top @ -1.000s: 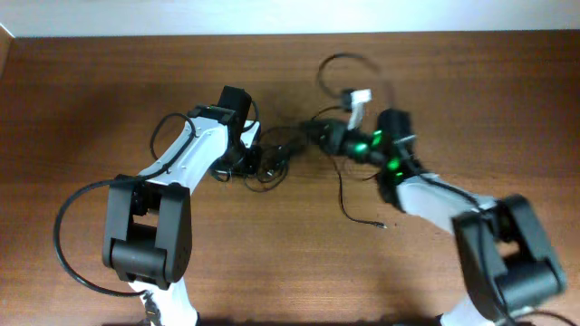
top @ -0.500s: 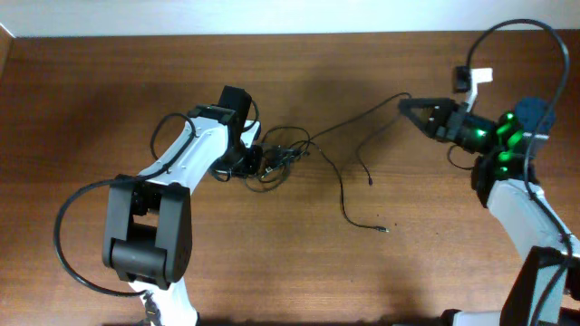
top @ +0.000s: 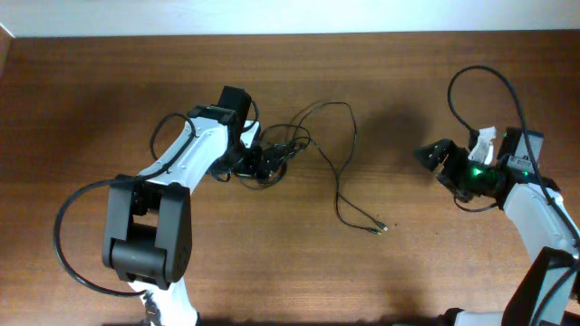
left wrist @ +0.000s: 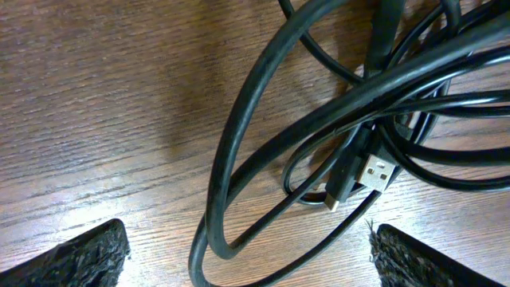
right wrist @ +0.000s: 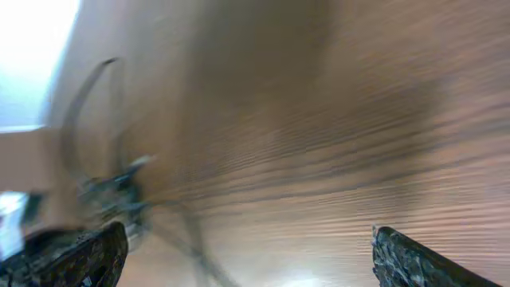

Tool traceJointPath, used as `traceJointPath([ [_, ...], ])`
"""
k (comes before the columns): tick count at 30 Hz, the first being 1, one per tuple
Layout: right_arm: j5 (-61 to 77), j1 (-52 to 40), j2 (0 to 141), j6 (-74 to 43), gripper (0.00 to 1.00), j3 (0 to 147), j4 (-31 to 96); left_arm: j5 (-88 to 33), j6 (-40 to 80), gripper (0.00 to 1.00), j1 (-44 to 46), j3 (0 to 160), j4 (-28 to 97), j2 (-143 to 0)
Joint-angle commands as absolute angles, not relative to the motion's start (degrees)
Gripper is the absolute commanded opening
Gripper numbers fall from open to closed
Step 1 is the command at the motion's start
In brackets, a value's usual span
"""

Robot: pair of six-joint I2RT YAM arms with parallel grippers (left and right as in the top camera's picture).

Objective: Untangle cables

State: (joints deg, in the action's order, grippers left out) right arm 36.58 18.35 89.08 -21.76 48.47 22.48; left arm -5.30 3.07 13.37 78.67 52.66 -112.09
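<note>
The left gripper [left wrist: 251, 259] is spread wide and empty just above the cables [top: 276, 154]; the right gripper [top: 431, 156] is also spread wide, empty, well apart. The cables are bunched on the table [top: 91, 91], two strands [top: 352, 140] trailed rightward, a USB plug [left wrist: 371, 172] seen inside the bunch.

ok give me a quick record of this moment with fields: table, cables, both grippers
surface: brown wooden table
cables: thin black cords knotted in a clump left of centre, two strands reaching out to the right
loose ends: two small plugs lying on the table, apart from both grippers
connector in clump: silver usb plug
left gripper: open, at the clump, pinching nothing
right gripper: open, empty, off to the right, clear of the cords
right wrist view: blurred
</note>
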Motion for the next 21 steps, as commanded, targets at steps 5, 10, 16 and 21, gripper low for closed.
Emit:
traceJointPath([
  [5,21.6,18.4,88.5,-20.1,0.99,48.5,22.5,-5.2,3.2,0.99,13.0,78.5,50.4,-112.6],
  [10,21.6,18.4,88.5,-20.1,0.98,48.5,22.5,-5.1,3.2,0.99,13.0,78.5,48.0,-112.6],
  [16,21.6,18.4,88.5,-20.1,0.99,48.5,22.5,-5.2,3.2,0.99,13.0,78.5,48.0,-112.6],
  [21,21.6,18.4,88.5,-20.1,0.98,48.5,22.5,-7.7,3.2,0.48,13.0,78.5,47.6,-112.6],
])
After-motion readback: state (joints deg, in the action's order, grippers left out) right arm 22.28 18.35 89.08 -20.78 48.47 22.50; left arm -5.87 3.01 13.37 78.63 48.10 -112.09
